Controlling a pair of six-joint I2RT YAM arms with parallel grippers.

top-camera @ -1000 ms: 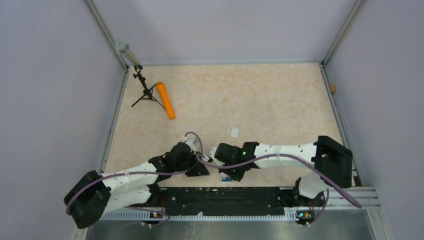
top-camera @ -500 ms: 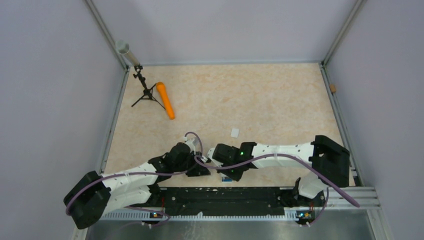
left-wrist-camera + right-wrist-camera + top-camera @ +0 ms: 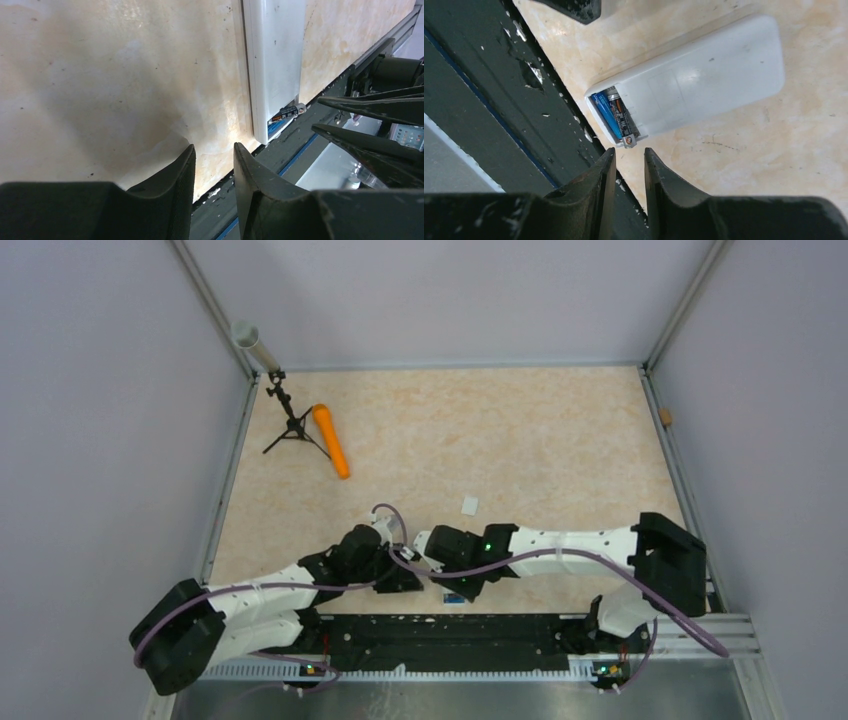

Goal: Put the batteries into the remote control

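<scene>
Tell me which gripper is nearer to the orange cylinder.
Left. The orange cylinder lies far back on the left; the left gripper is by the table's near edge, right of it, and the right gripper farther right.

I can read no text anywhere; the dark battery at the eight o'clock end of the remote carries orange and white print, too blurred to make out
</scene>
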